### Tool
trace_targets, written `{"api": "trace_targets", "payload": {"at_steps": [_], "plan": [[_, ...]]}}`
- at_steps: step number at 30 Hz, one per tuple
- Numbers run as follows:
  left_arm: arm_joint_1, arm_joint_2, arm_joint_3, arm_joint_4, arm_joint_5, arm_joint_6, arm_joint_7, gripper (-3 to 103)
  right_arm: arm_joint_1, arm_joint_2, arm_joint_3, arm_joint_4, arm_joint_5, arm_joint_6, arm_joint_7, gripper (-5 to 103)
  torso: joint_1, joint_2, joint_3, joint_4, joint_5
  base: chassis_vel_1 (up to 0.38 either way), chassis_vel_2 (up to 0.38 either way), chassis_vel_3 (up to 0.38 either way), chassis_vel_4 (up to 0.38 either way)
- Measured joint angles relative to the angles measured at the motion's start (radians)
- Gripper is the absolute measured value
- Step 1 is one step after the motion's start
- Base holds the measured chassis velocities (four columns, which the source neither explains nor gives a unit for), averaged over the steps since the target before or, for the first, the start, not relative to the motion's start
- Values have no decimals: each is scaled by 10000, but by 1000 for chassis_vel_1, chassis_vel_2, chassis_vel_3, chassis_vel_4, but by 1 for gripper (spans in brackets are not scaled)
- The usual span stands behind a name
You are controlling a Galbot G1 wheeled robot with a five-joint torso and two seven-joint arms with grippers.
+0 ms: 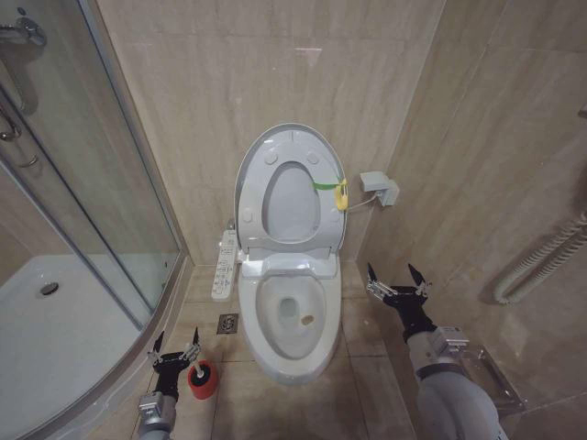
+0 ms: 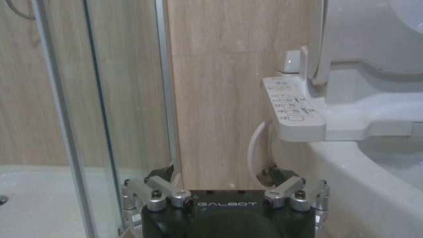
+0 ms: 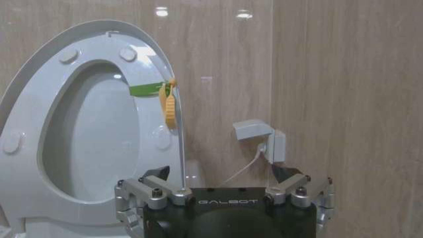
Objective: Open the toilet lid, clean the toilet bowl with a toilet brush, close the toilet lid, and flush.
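Observation:
The toilet lid (image 1: 292,203) stands upright against the back wall with the seat ring raised in front of it. Its green strap and yellow ring (image 1: 340,192) hang at the right edge. Below, the toilet bowl (image 1: 272,332) lies uncovered, with a brownish spot (image 1: 309,321) inside. A red cup holder (image 1: 204,382) stands on the floor left of the bowl, a bit of the toilet brush's white handle (image 1: 195,373) showing in it. My left gripper (image 1: 176,342) hangs open just left of the cup. My right gripper (image 1: 397,279) is open to the right of the bowl, facing the raised lid (image 3: 99,134).
A glass shower enclosure (image 1: 83,211) and white tray (image 1: 55,339) fill the left side. The button panel (image 1: 224,266) (image 2: 294,106) runs along the bowl's left. A floor drain (image 1: 227,323) lies beside it. A white wall box (image 1: 379,188) with a cable and a hose (image 1: 541,257) hang on the right wall.

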Motion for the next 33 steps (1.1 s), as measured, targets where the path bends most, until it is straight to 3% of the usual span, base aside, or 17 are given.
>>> {"api": "trace_targets", "payload": {"at_steps": [9,19,25,26,33], "plan": [[78,-88,93,169,219,-45,-26,97,-3,0,0,-1,0,0,0,100,-6,3,-3,2,0,15,-20,-25,17],[-404,-93,159,1688,299,-457,-15,97,-2,0,0,0,0,0,0,100,-2,2,-1,3,-1,0,0,0,0],[-982,-2,282,2525,267,-711,303,97,-2,0,0,0,0,0,0,100,-2,2,-1,2,0,0,0,0,0],[-1075,6,282,2671,249,-761,386,82,-1,0,0,-1,0,0,0,100,-2,2,-1,1,0,0,0,0,0],[-1506,61,282,3376,157,-977,589,82,-2,0,0,0,0,0,0,100,-2,2,-1,2,-1,0,0,0,0]]}}
